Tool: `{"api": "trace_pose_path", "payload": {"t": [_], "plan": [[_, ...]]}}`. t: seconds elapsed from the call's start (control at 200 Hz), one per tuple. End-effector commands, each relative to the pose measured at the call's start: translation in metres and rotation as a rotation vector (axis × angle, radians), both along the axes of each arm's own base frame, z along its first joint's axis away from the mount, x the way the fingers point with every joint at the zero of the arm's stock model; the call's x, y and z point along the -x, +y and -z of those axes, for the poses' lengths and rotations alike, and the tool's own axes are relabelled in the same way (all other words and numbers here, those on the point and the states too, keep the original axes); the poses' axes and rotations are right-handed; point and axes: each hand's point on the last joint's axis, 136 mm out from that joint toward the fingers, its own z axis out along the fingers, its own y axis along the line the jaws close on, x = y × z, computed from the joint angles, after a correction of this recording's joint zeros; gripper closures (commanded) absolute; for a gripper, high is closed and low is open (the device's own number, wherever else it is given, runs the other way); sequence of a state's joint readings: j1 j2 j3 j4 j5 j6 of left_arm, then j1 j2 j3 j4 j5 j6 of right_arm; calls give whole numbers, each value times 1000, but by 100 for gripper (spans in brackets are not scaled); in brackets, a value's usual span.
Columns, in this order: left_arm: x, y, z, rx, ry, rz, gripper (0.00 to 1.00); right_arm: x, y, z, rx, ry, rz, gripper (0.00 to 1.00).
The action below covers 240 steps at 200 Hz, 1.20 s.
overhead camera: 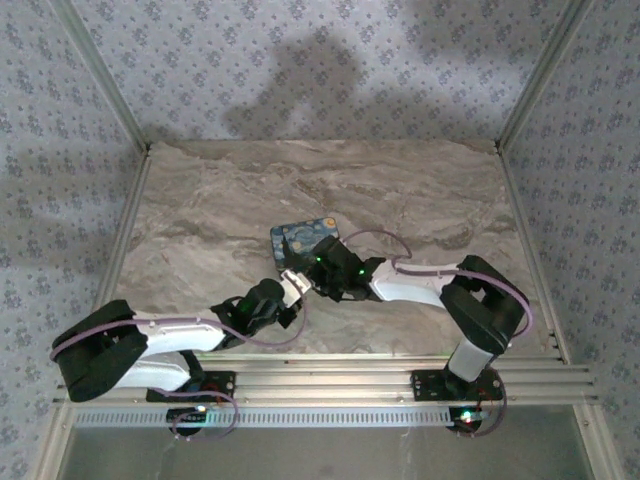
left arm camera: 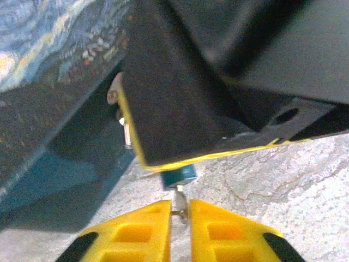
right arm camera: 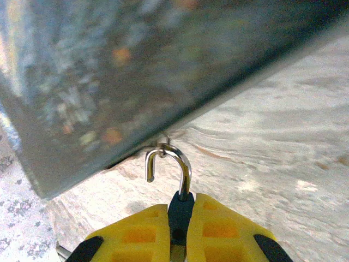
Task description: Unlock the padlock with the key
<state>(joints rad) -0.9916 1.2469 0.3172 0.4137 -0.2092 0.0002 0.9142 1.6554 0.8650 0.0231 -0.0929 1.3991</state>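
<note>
Marble-pattern counter [overhead camera: 420, 190], patterned walls [overhead camera: 300, 60] all round. A blue swirl-print box [overhead camera: 305, 238] sits mid-counter, with both arms meeting at its near edge. The padlock [right arm camera: 179, 210] is the small blue body hooked to the box's near side by a silver shackle [right arm camera: 184, 166]. It is not the box itself.

The right end effector [right arm camera: 180, 206] is clamped on the padlock body. The left end effector [left arm camera: 179, 214] is opening around the key [left arm camera: 179, 200], whose shaft runs up into the body's underside.

My read of the step: key seated, turn/release stage. The shackle's short leg looks free of the body, so it's probably sprung.

Next move: right holds the body steady and left lets go of the key. Then unhook the shackle from the box's small loop [right arm camera: 163, 143] without dragging the box.

- **Right wrist view:** gives the shackle and its free end. Left wrist view has that hidden behind the right arm's black housing.
- **Left wrist view:** gives the key-to-keyway contact, which right wrist view lacks.
- **Top view:** gives arm layout; the lock is too small to read there.
</note>
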Motion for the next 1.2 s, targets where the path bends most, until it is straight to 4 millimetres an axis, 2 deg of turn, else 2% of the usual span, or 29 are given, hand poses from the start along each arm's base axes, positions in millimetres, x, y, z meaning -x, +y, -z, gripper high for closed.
{"api": "trace_pose_path", "payload": {"t": [0.0, 0.26, 0.42, 0.53, 0.794, 0.999, 1.114, 1.194], "plan": [[0, 0, -23, 99, -10, -33, 73, 8, -23, 14, 23, 53, 82, 100], [9, 34, -42, 235, 24, -124, 70, 0, -57, 7, 82, -12, 208, 100], [13, 55, -51, 274, 9, -161, 69, -16, -59, -7, 86, -79, 250, 100], [17, 66, -52, 288, 6, -178, 68, -23, -56, -16, 122, -103, 211, 100], [20, 77, -62, 320, -9, -198, 68, -24, -70, -10, 158, -100, 193, 100], [12, 87, -69, 269, 25, -264, 64, -2, -110, -17, 274, -66, 93, 100], [6, 87, -74, 257, 62, -281, 62, 9, -136, -4, 315, 50, -62, 100], [1, 84, -76, 259, 88, -286, 56, 10, -149, 6, 344, 108, -157, 100]]}}
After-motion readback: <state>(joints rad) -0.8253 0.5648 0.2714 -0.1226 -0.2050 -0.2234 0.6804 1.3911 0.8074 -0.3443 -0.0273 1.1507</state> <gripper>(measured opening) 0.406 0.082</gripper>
